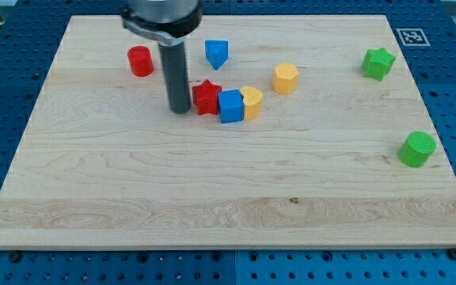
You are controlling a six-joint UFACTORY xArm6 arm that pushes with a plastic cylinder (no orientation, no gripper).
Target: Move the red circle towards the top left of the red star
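The red circle (pixel 140 61) stands near the view's top left of the board. The red star (pixel 207 96) lies to its lower right, touching a blue cube (pixel 231 106). My tip (pixel 180 110) rests on the board just left of the red star, close to touching it, and well to the lower right of the red circle. The rod's thick dark body rises from there toward the view's top.
A yellow block (pixel 252 102) touches the blue cube's right side. A blue triangle-like block (pixel 216 53) sits above the star. A yellow hexagon (pixel 286 77), a green star (pixel 378 63) and a green circle (pixel 416 149) lie to the right on the wooden board (pixel 212 198).
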